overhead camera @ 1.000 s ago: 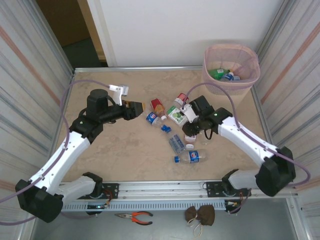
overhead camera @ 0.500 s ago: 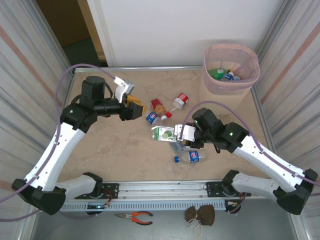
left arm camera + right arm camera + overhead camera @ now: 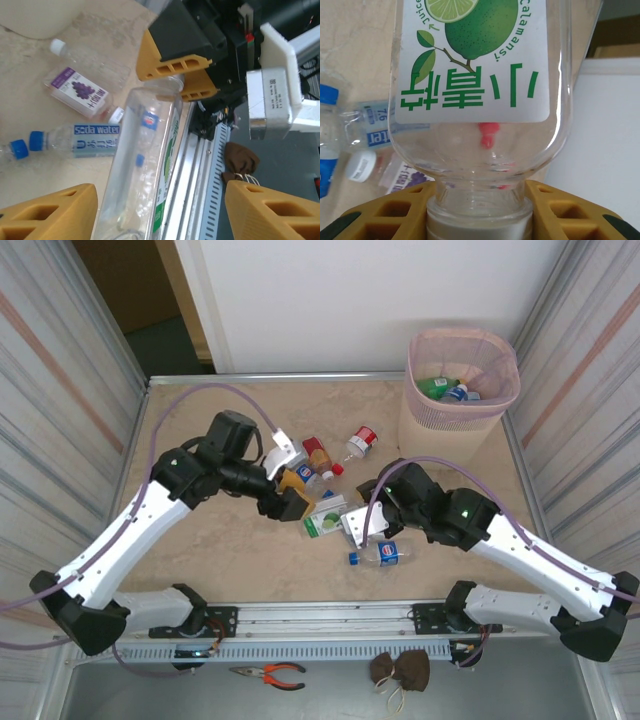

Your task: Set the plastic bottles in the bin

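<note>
My right gripper (image 3: 480, 212) is shut on the neck of a clear plastic bottle with a green lime label (image 3: 480, 60), held level above the table's middle (image 3: 325, 519). My left gripper (image 3: 160, 215) is open, one yellow finger on each side of that bottle's base end (image 3: 145, 165), with a gap on the right side. In the top view the left gripper (image 3: 298, 496) faces the right gripper (image 3: 348, 520) across the bottle. A soda water bottle (image 3: 385, 554), a grape-labelled one (image 3: 82, 90) and several others (image 3: 318, 455) lie on the table. The pink mesh bin (image 3: 505, 390) stands at the far right with bottles inside (image 3: 437, 386).
Corrugated walls close in both sides of the table. A metal rail (image 3: 330, 615) runs along the near edge. Below it lie pliers (image 3: 268, 673) and a brown pouch (image 3: 400, 670). Purple cables loop over both arms.
My left arm swung right and back to the lime bottle's base, and its jaws widened. My right gripper kept its hold and brought the bottle toward the table's middle.
</note>
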`<state>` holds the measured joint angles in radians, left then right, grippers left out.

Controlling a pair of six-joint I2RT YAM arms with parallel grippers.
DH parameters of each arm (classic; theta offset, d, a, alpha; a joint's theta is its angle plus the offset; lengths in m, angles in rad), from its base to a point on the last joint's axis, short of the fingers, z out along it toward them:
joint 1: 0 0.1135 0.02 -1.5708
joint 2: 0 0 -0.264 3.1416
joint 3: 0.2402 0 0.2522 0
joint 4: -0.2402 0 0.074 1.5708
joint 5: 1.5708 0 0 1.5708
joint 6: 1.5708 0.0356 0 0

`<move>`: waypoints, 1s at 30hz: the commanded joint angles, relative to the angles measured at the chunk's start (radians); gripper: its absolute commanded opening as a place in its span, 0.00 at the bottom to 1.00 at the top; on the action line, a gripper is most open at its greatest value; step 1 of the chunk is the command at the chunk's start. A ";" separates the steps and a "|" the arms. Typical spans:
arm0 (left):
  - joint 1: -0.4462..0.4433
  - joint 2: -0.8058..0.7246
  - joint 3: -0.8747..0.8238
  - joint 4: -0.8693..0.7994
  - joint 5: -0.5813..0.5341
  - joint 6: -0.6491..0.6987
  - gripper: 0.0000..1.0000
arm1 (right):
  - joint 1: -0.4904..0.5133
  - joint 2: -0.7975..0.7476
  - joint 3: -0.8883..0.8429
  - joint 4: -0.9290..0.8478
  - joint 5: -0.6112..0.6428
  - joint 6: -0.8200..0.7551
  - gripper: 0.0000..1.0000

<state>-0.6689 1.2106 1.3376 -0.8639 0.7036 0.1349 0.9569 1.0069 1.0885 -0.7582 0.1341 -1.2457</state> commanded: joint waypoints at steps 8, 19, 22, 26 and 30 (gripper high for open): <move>-0.094 0.091 0.004 -0.112 -0.054 0.082 0.70 | 0.023 -0.042 0.081 0.008 -0.054 -0.167 0.05; -0.130 0.126 0.028 -0.191 -0.013 0.149 0.49 | 0.029 -0.063 0.100 -0.019 -0.057 -0.185 0.04; -0.135 0.127 0.033 -0.200 0.000 0.158 0.42 | 0.029 -0.065 0.098 -0.017 -0.056 -0.184 0.04; -0.136 0.128 0.040 -0.202 0.012 0.167 0.33 | 0.029 -0.068 0.098 -0.011 -0.056 -0.174 0.08; -0.136 0.123 0.041 -0.192 0.016 0.166 0.30 | 0.029 -0.085 0.093 0.015 -0.070 -0.121 0.32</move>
<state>-0.7990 1.3354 1.3487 -1.0218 0.6724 0.2684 0.9779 0.9600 1.1522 -0.7605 0.0788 -1.3701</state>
